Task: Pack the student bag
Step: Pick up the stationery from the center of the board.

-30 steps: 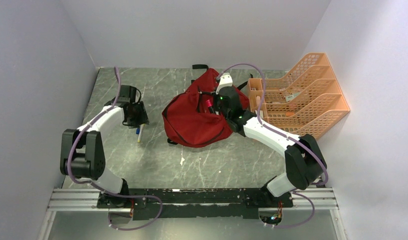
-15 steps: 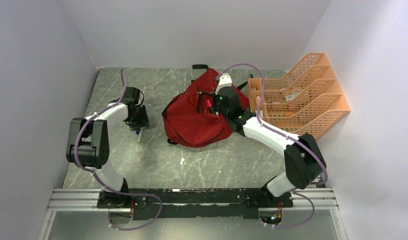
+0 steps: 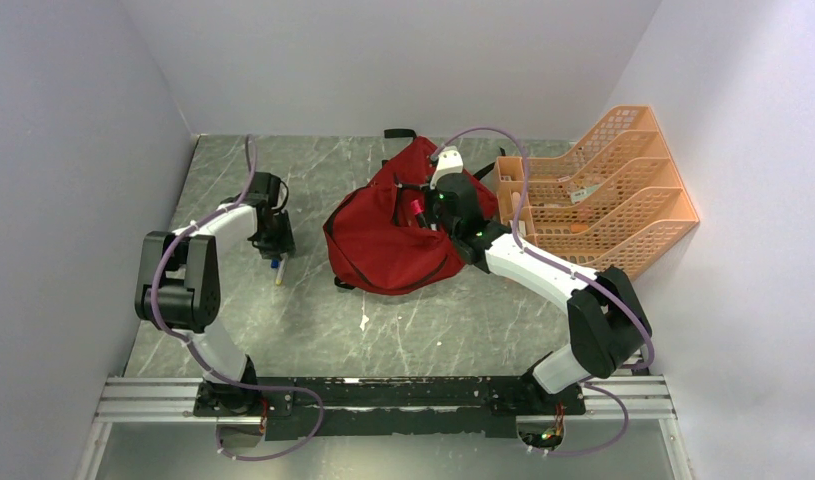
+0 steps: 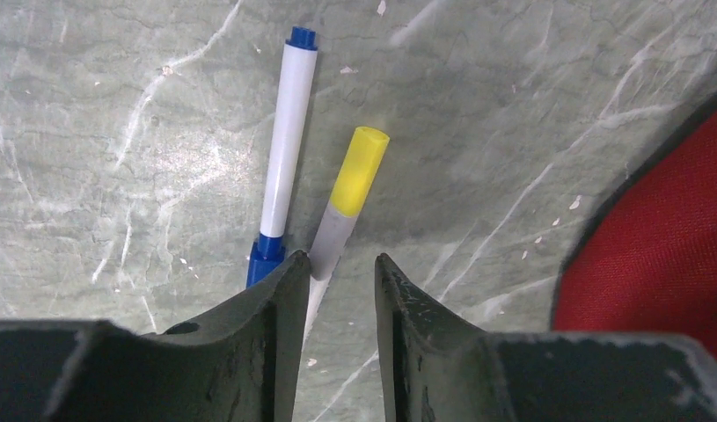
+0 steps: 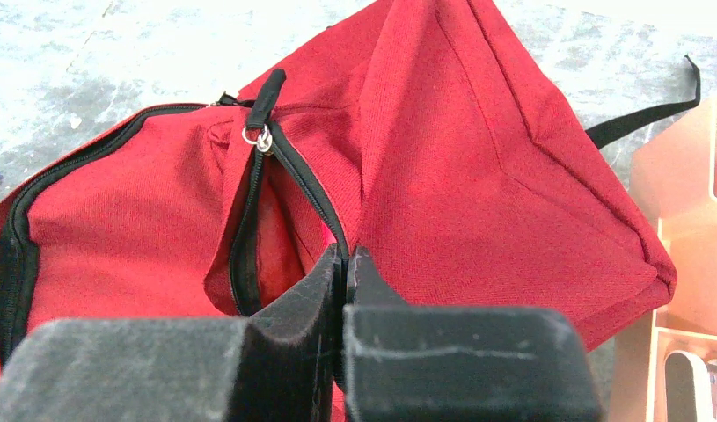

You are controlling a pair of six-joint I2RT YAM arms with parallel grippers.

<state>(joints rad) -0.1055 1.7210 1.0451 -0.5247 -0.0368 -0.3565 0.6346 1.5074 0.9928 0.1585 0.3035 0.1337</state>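
Observation:
The student bag (image 3: 383, 245) is a dark red backpack lying mid-table, its black zipper partly open (image 5: 249, 229). My right gripper (image 5: 346, 251) is shut on the bag's fabric at the zipper edge, holding the opening up (image 3: 420, 213). Left of the bag lie a yellow-capped marker (image 4: 359, 163) with a grey barrel and a blue-and-white marker (image 4: 287, 141). My left gripper (image 4: 341, 259) is low over them (image 3: 275, 255). Its jaws are narrowly open around the yellow marker's barrel end, which lies against the left finger (image 4: 280, 290). The blue marker is just outside that finger.
An orange mesh file organizer (image 3: 603, 190) stands right of the bag, close to my right arm (image 5: 689, 229). The bag's red edge (image 4: 680, 229) lies just right of my left gripper. Grey walls close in the table on three sides.
The left arm's elbow has swung in and its gripper has settled over the markers with the jaws narrowing. The right gripper and the bag have not moved.

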